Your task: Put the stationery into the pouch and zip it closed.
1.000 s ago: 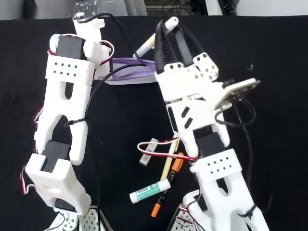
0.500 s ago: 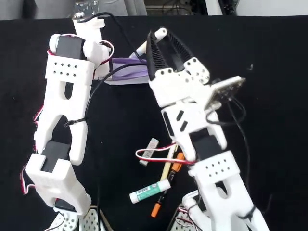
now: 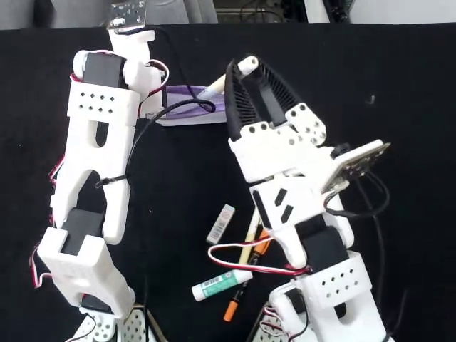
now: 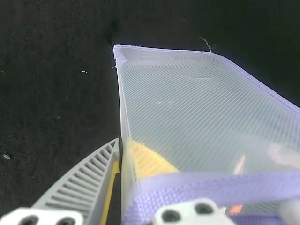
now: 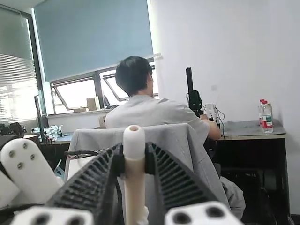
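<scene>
Fingers (image 5: 174, 186) of the right gripper (image 3: 244, 69) are closed on a white pen (image 3: 214, 89). They grip it near its upper end, and its lower tip hangs just above the pouch (image 3: 191, 115) mouth. The pen is a light, stiff barrel and looks smooth, so expect it to pivot in the pads if the tip catches the fabric.

The left gripper (image 4: 123, 161) is clamped on the purple zip band at the pouch's edge. The pouch is soft mesh with no frame. Judge that it will fold or close up if you push on it, so hold it by the band, not by the mesh. The yellow seen through the mesh is the left gripper's own finger.

On the table, well apart from the pouch:
- glue stick (image 3: 221, 283), round and likely to roll, so take it mid-body
- pencil (image 3: 250, 239) and orange pen (image 3: 231, 311), thin and side by side, so pick from a free end
- small wrapped block (image 3: 221, 223)

The zip is not yet closed.
</scene>
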{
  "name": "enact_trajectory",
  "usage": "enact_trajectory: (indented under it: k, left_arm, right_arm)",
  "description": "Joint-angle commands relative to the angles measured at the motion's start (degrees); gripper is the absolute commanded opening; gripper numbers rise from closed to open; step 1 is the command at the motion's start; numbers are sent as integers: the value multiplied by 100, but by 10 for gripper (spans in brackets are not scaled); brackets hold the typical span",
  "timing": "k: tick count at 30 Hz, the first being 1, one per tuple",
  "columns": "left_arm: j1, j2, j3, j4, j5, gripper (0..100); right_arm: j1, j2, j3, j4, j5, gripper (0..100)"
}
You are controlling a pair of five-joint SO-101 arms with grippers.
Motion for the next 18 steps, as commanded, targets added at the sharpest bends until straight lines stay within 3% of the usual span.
enact_trajectory:
  k: [1, 5, 13, 18]
  left_arm:
    - [-154, 0, 101, 9, -44, 29]
    - [-154, 0, 110, 9, -44, 29]
    - [-154, 0, 110, 9, -35, 29]
    - [-154, 0, 119, 9, -26, 29]
  right_arm:
    - [-132, -119, -312, 123, 44, 11]
    - [-149, -66, 110, -149, 114, 11]
    - [-527, -66, 1631, -1371, 1248, 16]
    - [-1029, -66, 1798, -1363, 1521, 159]
